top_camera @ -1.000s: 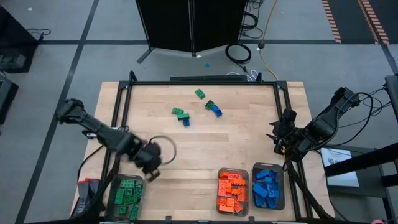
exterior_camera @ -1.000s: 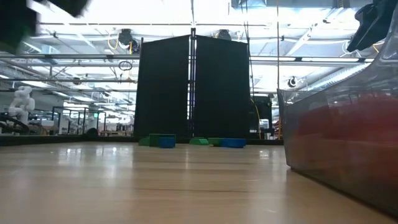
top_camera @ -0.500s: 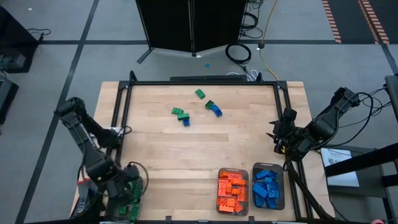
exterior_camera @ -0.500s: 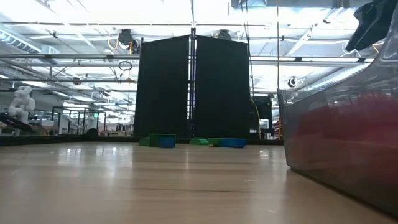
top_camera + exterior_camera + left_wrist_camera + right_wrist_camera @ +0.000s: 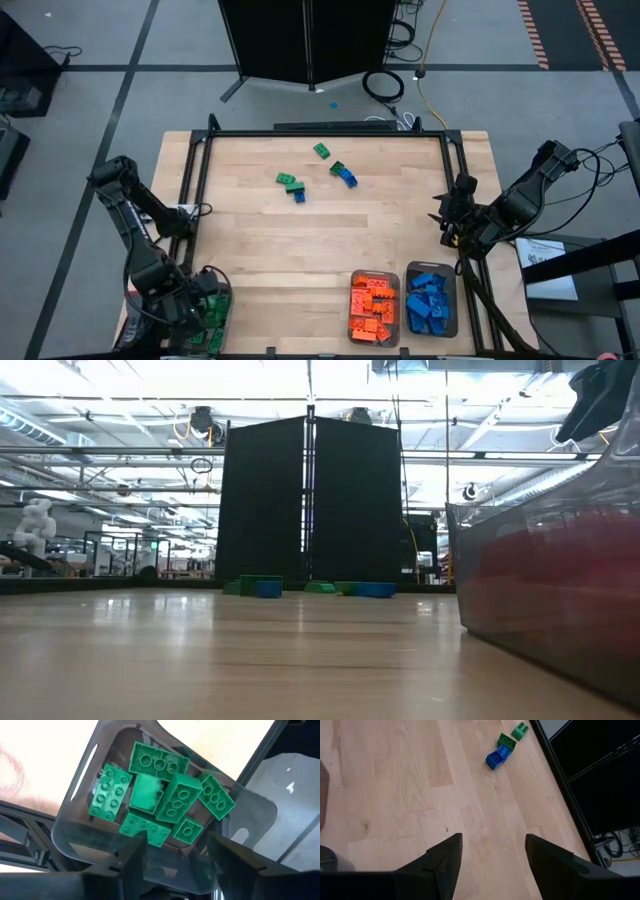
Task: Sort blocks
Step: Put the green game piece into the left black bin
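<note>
**Left gripper over the green tray**

The left gripper (image 5: 172, 865) is held with fingers spread and empty above the green blocks (image 5: 162, 802) in the tray (image 5: 205, 310). The right gripper (image 5: 492, 865), also parted, is parked at 3 o'clock; loose blocks (image 5: 318, 170) lie toward 12 o'clock.

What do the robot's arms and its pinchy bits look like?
Both arms are dark, nearly black, built from chunky jointed segments. The left arm is on one side of the table and the right arm on the other, with thin black cables looping beside it. Each tool ends in two flat, dark, wedge-shaped fingers; the left tool has the same pair.
</note>
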Robot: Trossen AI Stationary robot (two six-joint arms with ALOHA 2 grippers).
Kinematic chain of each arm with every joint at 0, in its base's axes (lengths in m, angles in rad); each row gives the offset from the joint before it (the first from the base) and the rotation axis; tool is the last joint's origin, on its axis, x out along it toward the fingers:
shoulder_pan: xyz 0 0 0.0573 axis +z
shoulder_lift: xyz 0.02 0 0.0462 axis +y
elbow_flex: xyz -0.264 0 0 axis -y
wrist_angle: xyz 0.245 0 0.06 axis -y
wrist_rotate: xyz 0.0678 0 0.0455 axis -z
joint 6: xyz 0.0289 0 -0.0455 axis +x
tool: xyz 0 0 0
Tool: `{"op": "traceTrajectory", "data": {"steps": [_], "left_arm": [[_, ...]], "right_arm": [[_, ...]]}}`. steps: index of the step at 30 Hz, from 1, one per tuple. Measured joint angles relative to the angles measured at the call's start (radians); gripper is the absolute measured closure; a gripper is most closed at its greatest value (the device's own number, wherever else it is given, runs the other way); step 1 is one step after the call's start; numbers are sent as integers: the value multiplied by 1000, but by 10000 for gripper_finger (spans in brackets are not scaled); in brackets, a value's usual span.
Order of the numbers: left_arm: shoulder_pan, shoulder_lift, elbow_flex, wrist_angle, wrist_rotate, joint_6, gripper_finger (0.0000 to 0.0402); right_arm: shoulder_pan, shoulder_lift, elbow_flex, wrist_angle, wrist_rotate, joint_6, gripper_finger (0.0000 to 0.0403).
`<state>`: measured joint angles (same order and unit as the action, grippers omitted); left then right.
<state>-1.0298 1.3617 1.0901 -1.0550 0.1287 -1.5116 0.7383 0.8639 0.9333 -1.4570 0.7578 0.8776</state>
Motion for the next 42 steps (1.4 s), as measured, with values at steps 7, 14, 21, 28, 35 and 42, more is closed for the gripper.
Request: {"op": "traceTrajectory", "data": {"steps": [7,14,21,28,35,42], "left_arm": [[61,0,0,-119,-82,-135,155],[300,-7,0,-175,-494,-145,152],[669,-6,0,47,-777,416,152],[1028,69,0,365,-680,1095,152],[1272,221,0,426,-475,1359,152],[1367,344,0,479,-416,1503,152]], "right_arm": [[0,0,0,0,0,0,190],[0,0,0,2,3,11,190],[0,0,0,6,3,30,190],[0,0,0,14,4,29,190],[0,0,0,18,4,35,190],[0,0,0,18,4,35,190]]}}
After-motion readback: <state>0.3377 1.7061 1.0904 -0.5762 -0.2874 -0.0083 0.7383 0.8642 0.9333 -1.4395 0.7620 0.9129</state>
